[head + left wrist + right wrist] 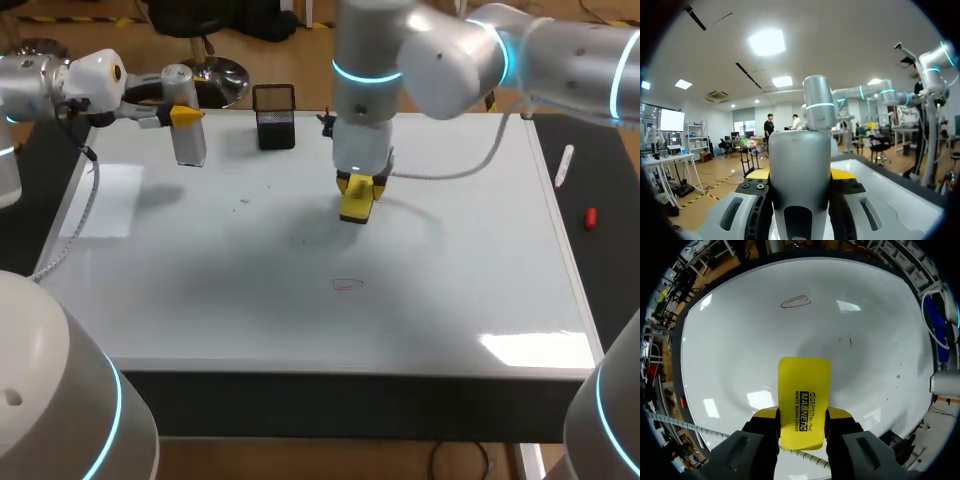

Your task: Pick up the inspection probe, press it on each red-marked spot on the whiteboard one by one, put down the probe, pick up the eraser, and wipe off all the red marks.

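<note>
At the whiteboard's (480, 260) far left corner, my left gripper (185, 116) is shut on the grey cylindrical probe (189, 140), which hangs upright well above the board. In the left wrist view the probe (800, 180) fills the gap between the fingers of the left gripper (800, 175). My right gripper (358, 192) is shut on the yellow eraser (356, 203) over the board's middle. The eraser (803, 400) sticks out ahead of the right gripper (802, 416), above the whiteboard (740, 340). A red oval mark (347, 284) (795, 302) lies on the board ahead of the eraser, apart from it.
A black mesh pen holder (275, 117) stands at the board's far edge, between the two grippers. A white marker (565, 165) and a small red cap (590, 217) lie on the black strip right of the board. Faint dark specks (845, 340) dot the board.
</note>
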You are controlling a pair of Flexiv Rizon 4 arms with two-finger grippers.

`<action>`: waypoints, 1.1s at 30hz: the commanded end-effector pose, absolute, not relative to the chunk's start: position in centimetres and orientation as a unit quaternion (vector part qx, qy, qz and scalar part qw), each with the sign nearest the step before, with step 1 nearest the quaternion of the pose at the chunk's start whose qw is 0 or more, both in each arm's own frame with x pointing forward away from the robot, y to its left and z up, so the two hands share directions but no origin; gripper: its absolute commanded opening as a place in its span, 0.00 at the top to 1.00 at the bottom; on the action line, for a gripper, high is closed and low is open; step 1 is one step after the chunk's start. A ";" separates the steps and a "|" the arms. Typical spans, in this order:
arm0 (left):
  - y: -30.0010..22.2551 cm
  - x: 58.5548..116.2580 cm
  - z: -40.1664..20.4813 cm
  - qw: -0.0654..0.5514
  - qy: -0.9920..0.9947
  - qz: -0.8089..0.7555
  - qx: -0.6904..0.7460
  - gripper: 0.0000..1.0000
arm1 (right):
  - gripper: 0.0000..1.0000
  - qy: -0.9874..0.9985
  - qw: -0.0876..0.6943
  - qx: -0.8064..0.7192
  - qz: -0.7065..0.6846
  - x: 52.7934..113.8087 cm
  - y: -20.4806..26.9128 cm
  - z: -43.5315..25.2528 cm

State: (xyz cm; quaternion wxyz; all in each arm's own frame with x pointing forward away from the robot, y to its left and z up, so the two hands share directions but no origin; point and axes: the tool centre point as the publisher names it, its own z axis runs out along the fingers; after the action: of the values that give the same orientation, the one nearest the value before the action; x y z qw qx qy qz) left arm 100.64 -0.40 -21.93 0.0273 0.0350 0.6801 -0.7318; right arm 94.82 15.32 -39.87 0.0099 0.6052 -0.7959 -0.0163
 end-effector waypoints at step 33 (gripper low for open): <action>-0.5 100.4 -21.7 0.031 0.681 -0.731 0.033 1.00 | 1.00 -0.814 0.055 0.578 -0.035 94.7 12.7 -46.6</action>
State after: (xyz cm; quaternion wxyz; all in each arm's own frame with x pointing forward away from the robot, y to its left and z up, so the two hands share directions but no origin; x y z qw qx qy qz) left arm 100.63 -0.40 -21.91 0.0274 0.0349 0.6802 -0.7317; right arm 94.67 14.03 -43.51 0.0532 0.5782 -0.8135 -0.0333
